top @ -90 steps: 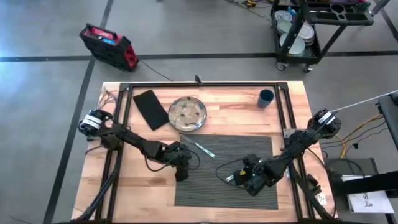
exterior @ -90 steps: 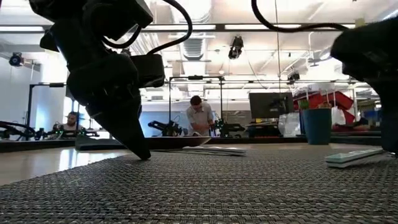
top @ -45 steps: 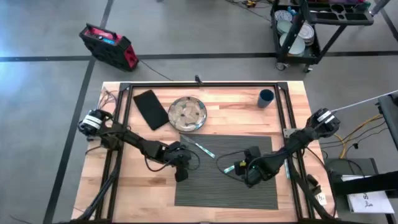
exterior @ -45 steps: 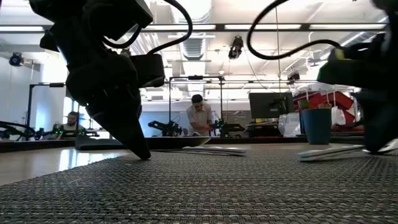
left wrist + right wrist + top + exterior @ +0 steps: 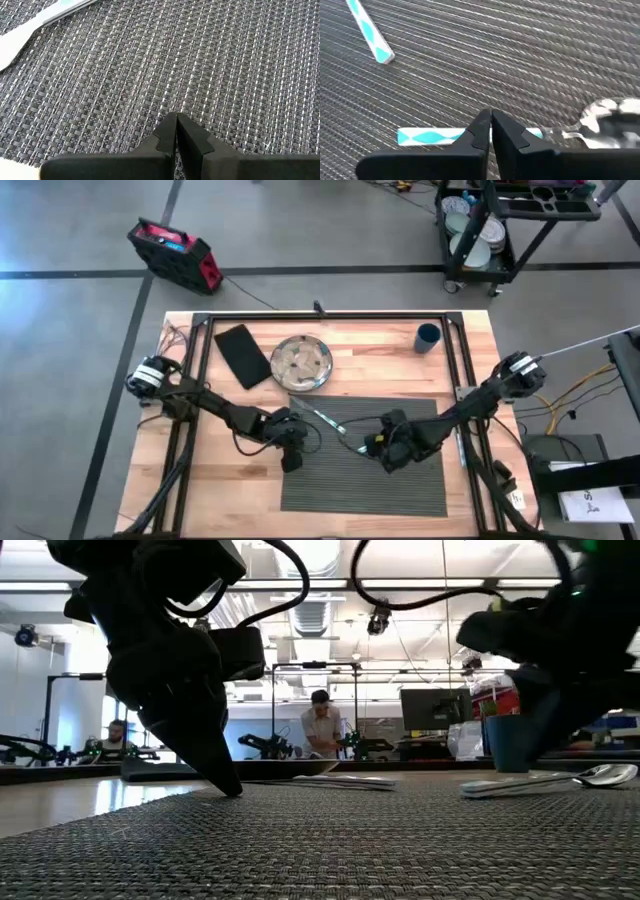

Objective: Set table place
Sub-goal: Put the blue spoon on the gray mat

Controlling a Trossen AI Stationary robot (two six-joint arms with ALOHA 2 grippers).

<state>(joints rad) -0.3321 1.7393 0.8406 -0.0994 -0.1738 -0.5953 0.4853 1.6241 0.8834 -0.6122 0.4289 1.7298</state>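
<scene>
Where placemat (image 5: 400,480) lies, right hand (image 5: 372,446) above.

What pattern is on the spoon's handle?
Teal and white diamonds on the spoon, clearest in the right wrist view.

Open weave is seen across the near half of the placemat (image 5: 400,485), free for passage. The middle is blocked by the left gripper (image 5: 291,463), fingers pressed together, and the right gripper (image 5: 372,448), closed over a spoon (image 5: 520,134). A second utensil (image 5: 320,416) lies between them, toward the plate (image 5: 302,363).
</scene>
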